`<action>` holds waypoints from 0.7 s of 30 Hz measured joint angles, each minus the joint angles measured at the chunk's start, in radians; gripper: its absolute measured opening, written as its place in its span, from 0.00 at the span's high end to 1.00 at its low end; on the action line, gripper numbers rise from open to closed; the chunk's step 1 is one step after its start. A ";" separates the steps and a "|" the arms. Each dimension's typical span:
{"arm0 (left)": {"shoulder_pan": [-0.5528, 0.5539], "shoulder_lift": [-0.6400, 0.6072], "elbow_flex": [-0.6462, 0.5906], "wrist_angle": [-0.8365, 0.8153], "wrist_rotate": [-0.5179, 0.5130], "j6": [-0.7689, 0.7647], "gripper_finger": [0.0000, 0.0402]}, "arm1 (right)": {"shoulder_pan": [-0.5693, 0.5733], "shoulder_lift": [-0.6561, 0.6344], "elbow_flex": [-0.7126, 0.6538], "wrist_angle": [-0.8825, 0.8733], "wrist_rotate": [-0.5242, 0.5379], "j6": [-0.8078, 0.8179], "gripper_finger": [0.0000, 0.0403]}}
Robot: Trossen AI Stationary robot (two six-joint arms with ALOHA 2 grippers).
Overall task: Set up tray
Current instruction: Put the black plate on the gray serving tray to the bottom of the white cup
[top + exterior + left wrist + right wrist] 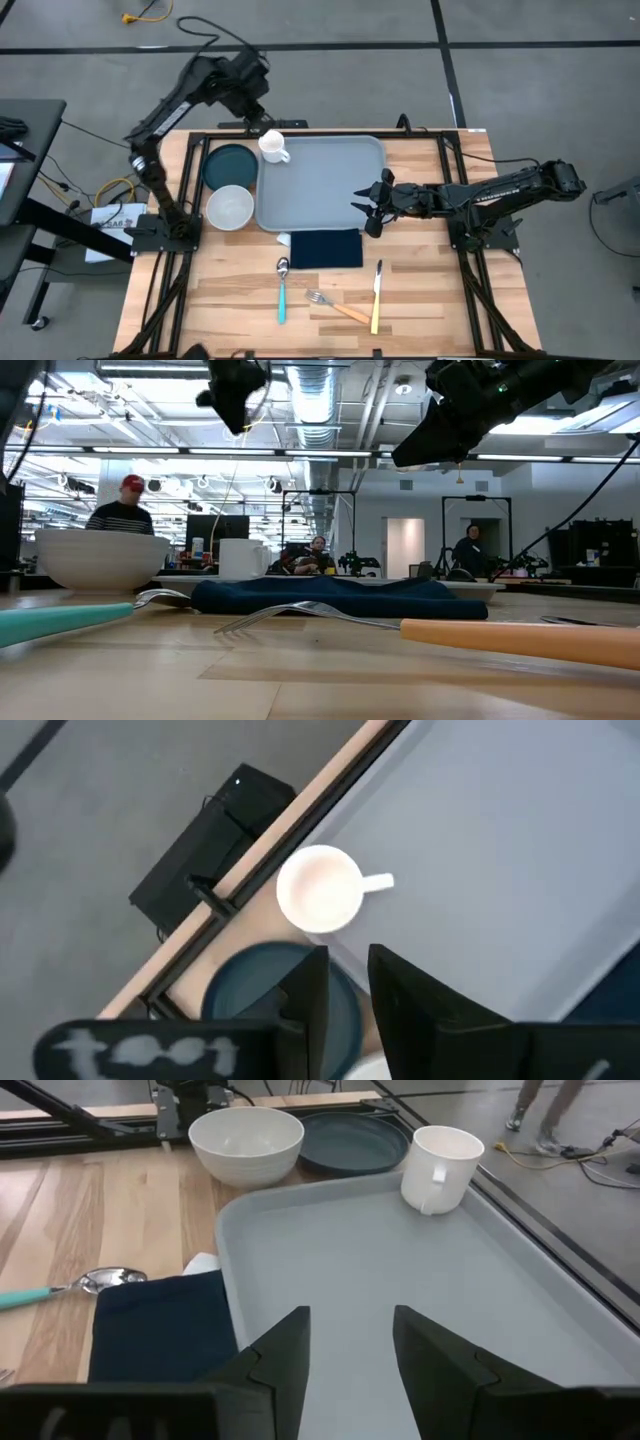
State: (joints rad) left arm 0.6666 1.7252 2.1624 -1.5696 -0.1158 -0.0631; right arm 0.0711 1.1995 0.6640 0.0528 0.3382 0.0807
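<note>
The light grey-blue tray (320, 185) lies flat in the middle of the table. A white mug (273, 147) stands upright in its far left corner, handle toward the tray's middle. My left gripper (256, 108) hangs open high above the mug and looks straight down on the mug (320, 890). My right gripper (368, 207) hovers open and tilted downward well above the tray's right near part, pointing left across the tray (400, 1270). Neither gripper touches anything.
Left of the tray sit a dark teal plate (230, 165) and a white bowl (230, 207). A navy napkin (325, 248) lies at the tray's near edge. Nearer still lie a teal-handled spoon (282, 290), an orange-handled fork (338, 307) and a yellow-handled knife (377, 295). People stand in the room behind.
</note>
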 joint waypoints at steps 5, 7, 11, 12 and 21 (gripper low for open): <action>-0.051 -0.119 -0.125 -0.001 -0.007 -0.045 0.84 | 0.000 0.006 0.000 0.008 0.001 0.015 0.67; -0.075 -0.159 -0.201 0.000 -0.043 -0.046 0.84 | 0.000 0.025 0.000 0.022 0.003 0.024 0.67; -0.099 -0.228 -0.387 0.039 -0.176 -0.054 0.84 | 0.000 0.090 -0.001 0.082 0.003 0.016 0.67; -0.100 -0.238 -0.434 0.062 -0.203 -0.058 0.84 | 0.000 0.110 -0.001 0.105 0.003 0.007 0.67; 0.065 -0.251 -0.719 0.345 -0.126 -0.054 0.85 | -0.002 0.232 0.000 0.273 0.001 -0.050 0.67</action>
State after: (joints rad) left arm 0.7319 1.4742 1.4434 -1.2243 -0.2418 -0.1175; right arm 0.0692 1.4316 0.6636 0.3254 0.3389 0.0304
